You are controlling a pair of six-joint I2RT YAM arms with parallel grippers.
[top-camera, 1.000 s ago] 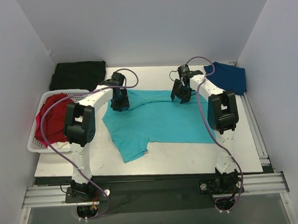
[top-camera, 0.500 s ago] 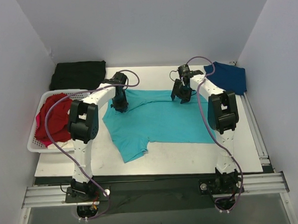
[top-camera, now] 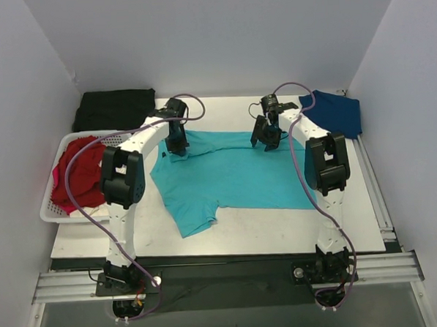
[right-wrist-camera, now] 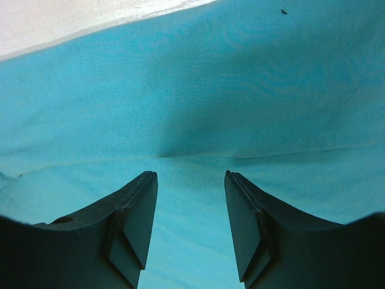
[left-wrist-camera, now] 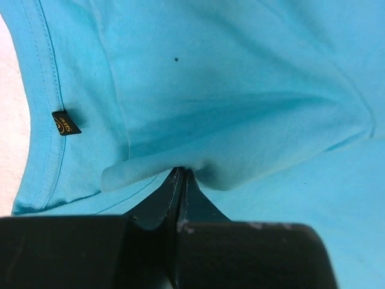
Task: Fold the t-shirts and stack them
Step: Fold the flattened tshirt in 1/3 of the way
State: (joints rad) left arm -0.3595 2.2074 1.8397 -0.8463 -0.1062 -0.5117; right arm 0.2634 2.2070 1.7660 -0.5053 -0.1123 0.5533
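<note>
The turquoise t-shirt (top-camera: 234, 174) lies spread over the middle of the table, one sleeve pointing toward the near edge. My left gripper (top-camera: 176, 147) is shut on a pinched ridge of the turquoise t-shirt (left-wrist-camera: 240, 108) near its far left corner, close to a small black label (left-wrist-camera: 66, 123). My right gripper (top-camera: 267, 139) hovers open just over the shirt's far right edge, with flat turquoise cloth (right-wrist-camera: 192, 108) showing between its fingers (right-wrist-camera: 135, 217). A navy t-shirt (top-camera: 336, 112) lies at the back right. The red t-shirt (top-camera: 76, 171) sits in the basket.
A white slatted basket (top-camera: 52, 211) stands on the table at its left edge. A black folded cloth (top-camera: 117, 109) lies at the back left corner. White walls close in on three sides. Bare table (top-camera: 281, 230) shows along the near edge.
My left gripper has closed on the turquoise shirt's far left part and shifted slightly toward the back, pulling cloth into a ridge. The right arm has stayed still.
</note>
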